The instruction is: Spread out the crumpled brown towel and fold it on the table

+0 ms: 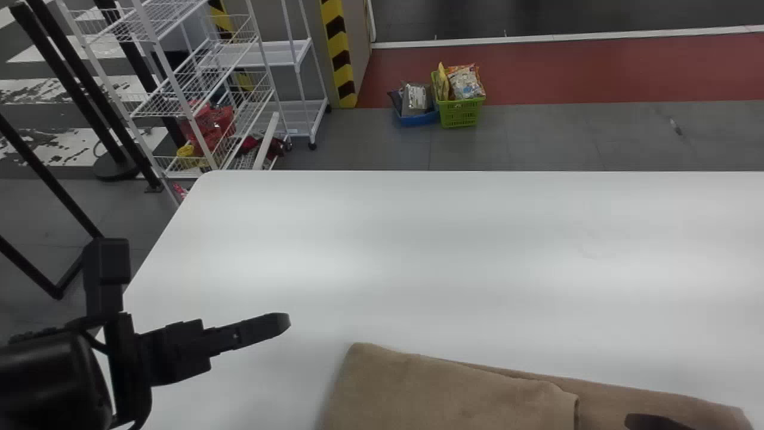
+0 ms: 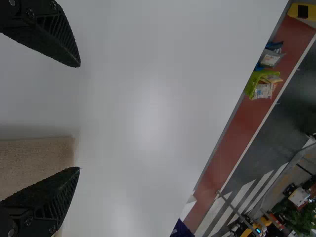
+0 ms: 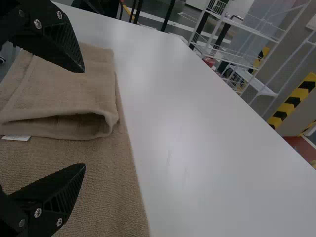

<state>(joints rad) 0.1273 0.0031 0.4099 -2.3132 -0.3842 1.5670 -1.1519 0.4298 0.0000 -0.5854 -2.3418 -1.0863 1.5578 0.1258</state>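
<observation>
In the head view my left gripper (image 1: 280, 322) is held over the table, left of the brown towel (image 1: 453, 388). The towel lies at the table's near edge, its left part folded over onto the rest. At the bottom right, a dark tip of my right gripper (image 1: 653, 421) shows over the towel. In the left wrist view my left gripper (image 2: 79, 117) stands open, with a towel corner (image 2: 37, 155) beyond its fingers. In the right wrist view my right gripper (image 3: 85, 118) is open above the towel (image 3: 64, 94), near the folded flap's loose edge.
The white table (image 1: 418, 251) extends forward and to the right. Beyond it stand white wire shelves (image 1: 179, 89) at the left and a green basket (image 1: 462, 112) on the floor. Black poles (image 1: 71, 101) stand left of the table.
</observation>
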